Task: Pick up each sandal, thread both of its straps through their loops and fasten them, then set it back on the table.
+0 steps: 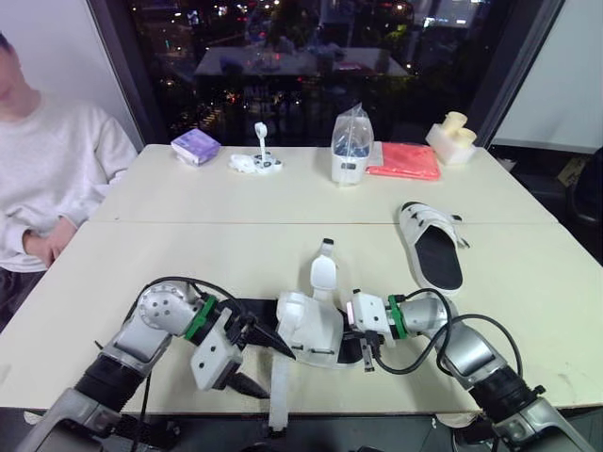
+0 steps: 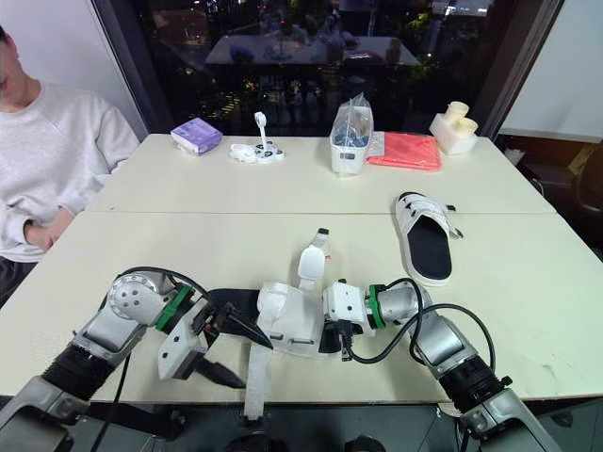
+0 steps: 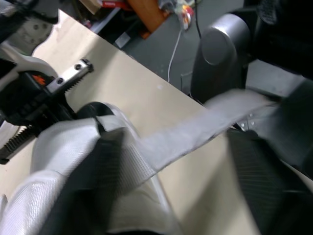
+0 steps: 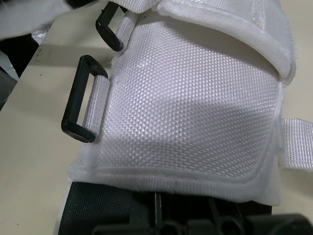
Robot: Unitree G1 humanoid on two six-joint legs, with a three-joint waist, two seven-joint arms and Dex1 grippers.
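A white sandal (image 1: 309,330) with a black sole lies near the table's front edge, between my two grippers. One strap (image 1: 323,268) stands up from it, and a longer strap (image 1: 279,391) hangs over the front edge. My left gripper (image 1: 256,362) is open at the sandal's left side; in the left wrist view that strap (image 3: 195,132) runs between its spread fingers (image 3: 259,181). My right gripper (image 1: 366,352) is shut on the sandal's right edge. Two black loops (image 4: 83,100) show empty in the right wrist view. A second white sandal (image 1: 431,247) rests flat at mid right.
A person in a white sweater (image 1: 47,179) sits at the table's left. Along the far side stand a purple packet (image 1: 195,146), a small white object (image 1: 256,162), a bagged container (image 1: 351,151), a red cloth (image 1: 405,160) and a cream item (image 1: 452,137).
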